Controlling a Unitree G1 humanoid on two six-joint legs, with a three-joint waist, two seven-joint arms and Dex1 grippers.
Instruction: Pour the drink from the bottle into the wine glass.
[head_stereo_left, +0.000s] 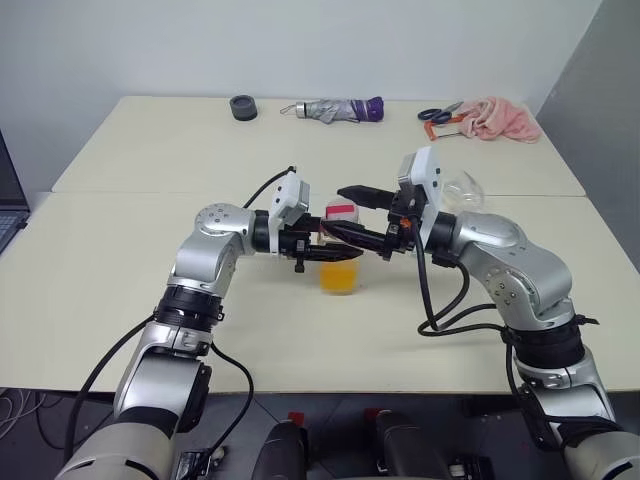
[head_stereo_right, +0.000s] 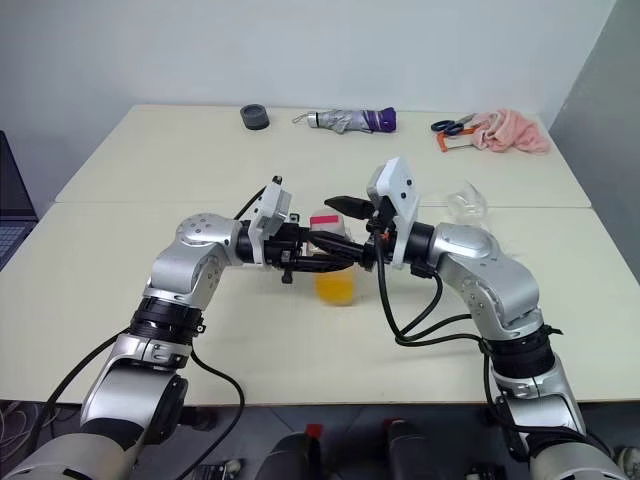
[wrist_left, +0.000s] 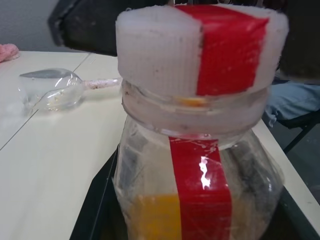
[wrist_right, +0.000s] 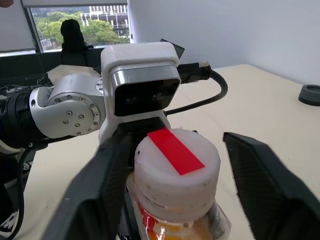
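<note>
A: While the left gripper (head_stereo_left: 318, 243) clamps the bottle (head_stereo_left: 340, 262) upright above the table (head_stereo_left: 120, 290), where's the right gripper (wrist_right: 175, 185)?

B: Open, fingers either side of the cap (wrist_right: 176, 170). The wine glass (head_stereo_left: 462, 188) lies tipped behind.

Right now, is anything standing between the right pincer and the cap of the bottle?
Nothing visible does. The right pincer already has one finger on each side of the white cap, with open space between them and it. The left pincer holds the bottle lower, around the body. The wine glass lies on its side further right.
</note>
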